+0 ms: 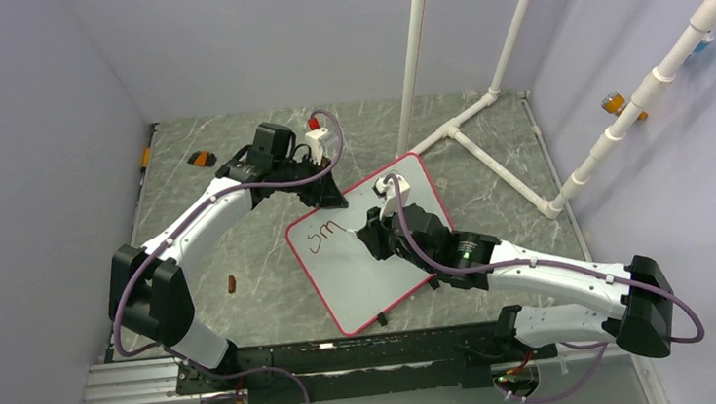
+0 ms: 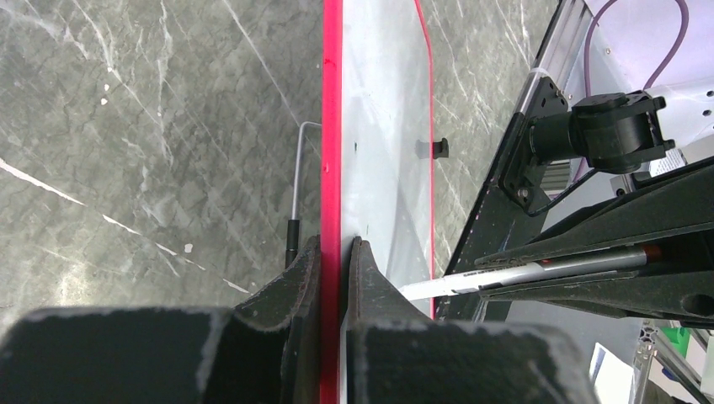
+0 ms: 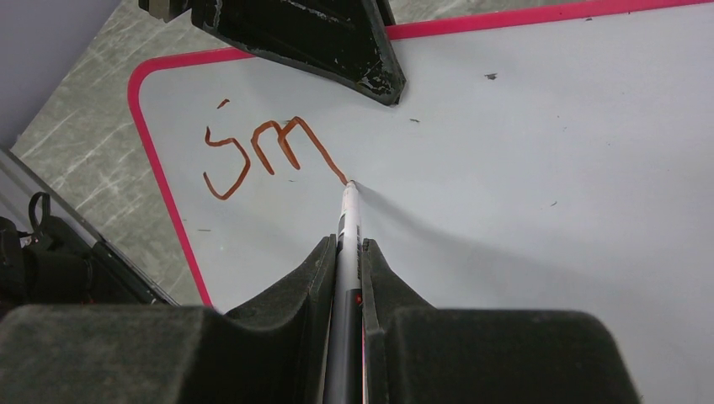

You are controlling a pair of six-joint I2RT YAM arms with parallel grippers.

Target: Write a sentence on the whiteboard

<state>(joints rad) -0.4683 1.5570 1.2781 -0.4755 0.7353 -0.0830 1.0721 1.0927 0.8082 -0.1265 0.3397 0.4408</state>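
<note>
**DESK:** Where does the whiteboard (image 1: 371, 284) sit in your shot?

**FLOOR:** Mid-table, operator. It is held cornerwise over the grey marbled table (image 1: 262, 269) between your two arms, with a red-pink rim all round and a black clip (image 1: 381, 319) on its near edge.

**DESK:** And your left gripper (image 2: 335, 248)?

**FLOOR:** Clamped on the board's rim at the far-left edge. Your left wrist view shows one finger on each side of the red edge, pressed tight against it.

**DESK:** Your right gripper (image 3: 345, 248)?

**FLOOR:** Closed around a marker (image 3: 348, 210), with the barrel running up between the fingers. Its tip touches the white surface right at the foot of the last stroke.

**DESK:** What of the sentence (image 3: 268, 151)?

**FLOOR:** Two reddish-brown letters, "sm", stand in the board's corner close to your left gripper. A few dark specks dot the white further along.

**DESK:** Anything else in frame?

**FLOOR:** A small brown piece (image 1: 232, 284) lies on the table left of the board, apart from it. An orange-and-black item (image 1: 200, 158) sits near the far-left corner. A white pipe frame (image 1: 414, 60) rises behind the board's far corner
</note>
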